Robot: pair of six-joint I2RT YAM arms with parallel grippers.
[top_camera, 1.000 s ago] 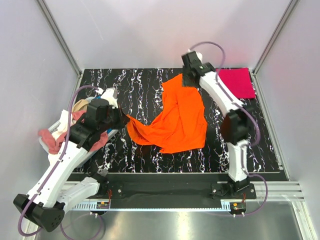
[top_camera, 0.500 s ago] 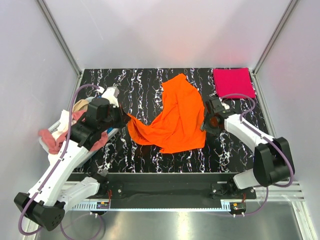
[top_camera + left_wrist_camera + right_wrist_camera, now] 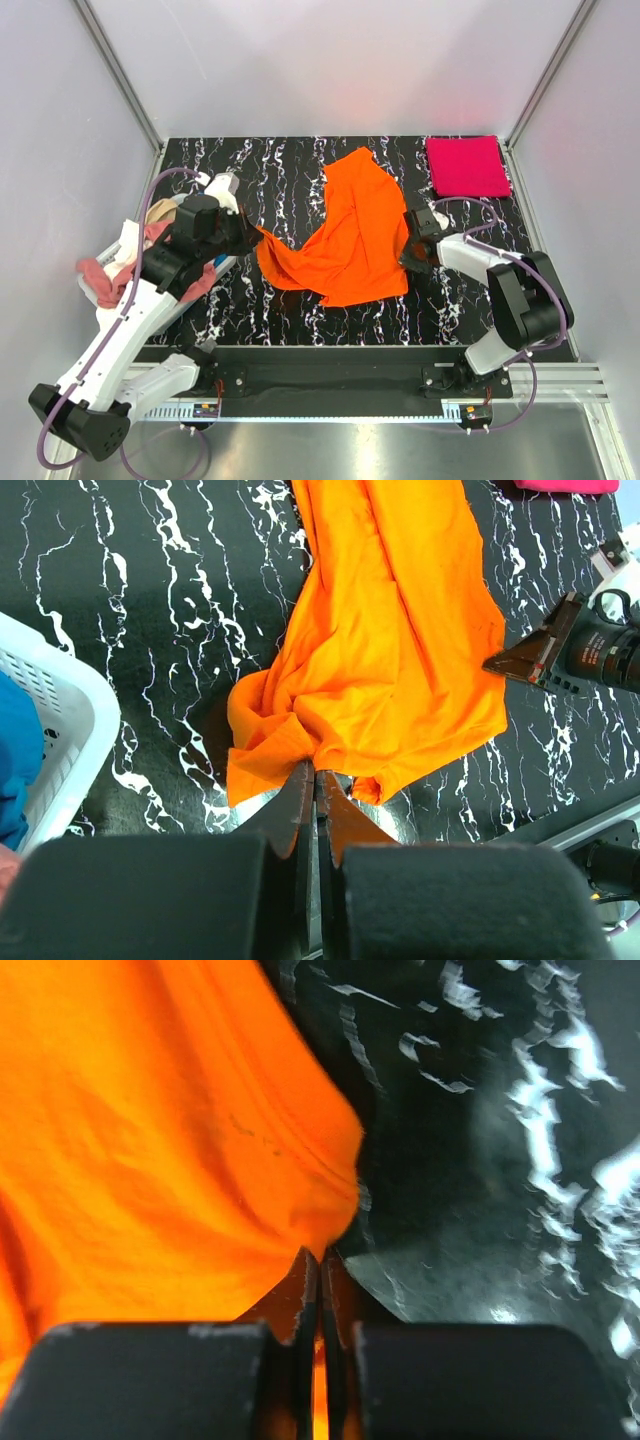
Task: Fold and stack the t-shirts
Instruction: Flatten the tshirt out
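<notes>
The orange shirt (image 3: 350,235) is being pinched by the left hand (image 3: 312,780) and, newly shifted from the far corner, the right hand (image 3: 318,1260), both clenched, ready for spreading flat.

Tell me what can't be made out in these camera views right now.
Basket: runs off the left wrist view's left edge. In the top view the left arm covers much of it, so its shirts can't be counted.
Crimson-pink shirt: only a sliver shows at the left wrist view's top edge.
Orange t-shirt: the right wrist view is close and blurred, and the shut right jaws hide how much cloth they pinch.
</notes>
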